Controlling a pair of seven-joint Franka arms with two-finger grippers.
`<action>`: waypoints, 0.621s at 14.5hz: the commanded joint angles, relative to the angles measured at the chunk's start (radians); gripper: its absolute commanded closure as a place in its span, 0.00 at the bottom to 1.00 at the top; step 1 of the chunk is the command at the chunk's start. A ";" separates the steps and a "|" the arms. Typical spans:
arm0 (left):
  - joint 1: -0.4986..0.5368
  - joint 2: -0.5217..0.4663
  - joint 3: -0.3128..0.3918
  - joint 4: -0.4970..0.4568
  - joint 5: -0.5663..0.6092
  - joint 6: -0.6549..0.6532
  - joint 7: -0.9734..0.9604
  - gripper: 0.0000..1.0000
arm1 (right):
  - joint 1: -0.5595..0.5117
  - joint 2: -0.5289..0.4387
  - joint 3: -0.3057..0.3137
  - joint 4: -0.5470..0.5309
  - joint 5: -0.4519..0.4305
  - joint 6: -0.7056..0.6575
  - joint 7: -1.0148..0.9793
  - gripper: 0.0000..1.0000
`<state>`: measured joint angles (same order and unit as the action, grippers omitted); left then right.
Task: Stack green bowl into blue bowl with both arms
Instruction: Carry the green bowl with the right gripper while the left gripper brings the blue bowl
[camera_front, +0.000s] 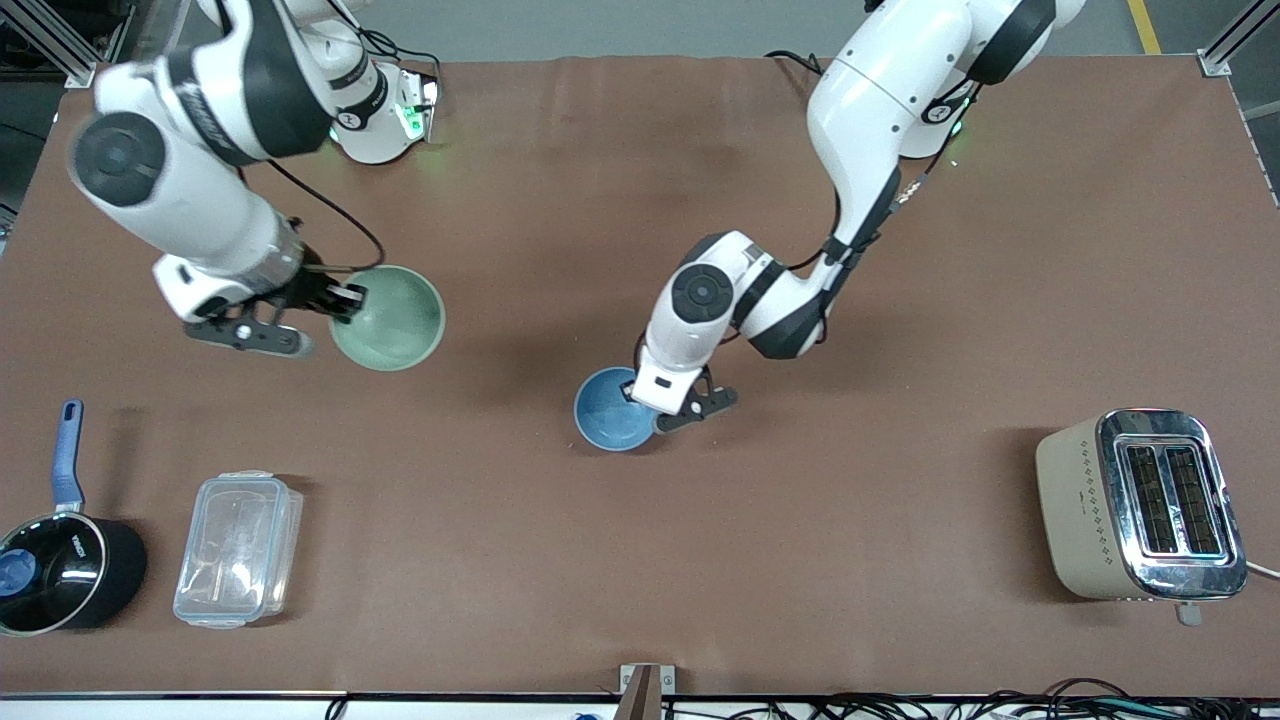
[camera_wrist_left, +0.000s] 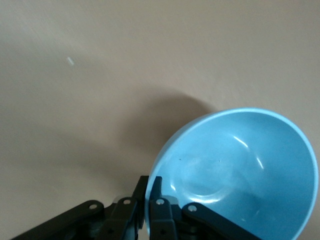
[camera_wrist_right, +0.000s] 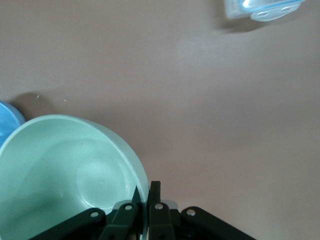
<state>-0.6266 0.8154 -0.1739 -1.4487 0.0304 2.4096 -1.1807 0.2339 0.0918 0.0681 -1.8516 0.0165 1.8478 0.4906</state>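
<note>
From the front camera, both bowls are already gripped but the stacking itself is not done. The right hand (camera_front: 335, 300) pinches the rim of the green bowl (camera_front: 390, 318) and holds it tilted in the air above the worktop (camera_front: 640, 560) toward the right arm's end, with a shadow spreading beneath it. The left hand (camera_front: 662, 405) is clamped on the rim of the blue bowl (camera_front: 612, 410) near the middle of the worktop; whether that bowl rests on the surface or is just lifted I cannot tell. The two bowls are well apart. What is left, by my reading, is to bring the green bowl over the blue one and lower it inside. A pot (camera_front: 60, 570), a clear plastic box (camera_front: 238, 548) and a toaster (camera_front: 1140, 505) sit nearer the camera, away from the work.

In the left wrist view, the left hand (camera_wrist_left: 148, 200) has its fingers drawn narrow, one each side of the blue bowl's (camera_wrist_left: 245, 175) wall. The bowl's mouth is open toward the camera, tipped rather than level. Being round, it has no long axis.

In the right wrist view, the right hand (camera_wrist_right: 144, 200) is likewise closed thin across the green bowl's (camera_wrist_right: 70, 170) rim, mouth facing up toward the camera. A sliver of the blue bowl (camera_wrist_right: 9, 122) shows at the edge, and the plastic box (camera_wrist_right: 262, 7) farther off.
</note>
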 joint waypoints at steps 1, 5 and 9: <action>-0.024 0.010 0.010 0.024 -0.013 0.011 -0.037 0.66 | -0.013 0.114 0.056 0.101 0.017 -0.003 0.092 1.00; -0.005 -0.062 0.040 0.025 -0.001 -0.001 -0.028 0.00 | -0.012 0.158 0.113 0.100 0.033 0.073 0.169 1.00; 0.102 -0.231 0.088 0.027 0.003 -0.151 0.053 0.00 | 0.059 0.233 0.127 0.100 0.042 0.192 0.303 1.00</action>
<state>-0.5862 0.6993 -0.0942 -1.3866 0.0304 2.3555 -1.1856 0.2498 0.2770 0.1887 -1.7729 0.0403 1.9882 0.7088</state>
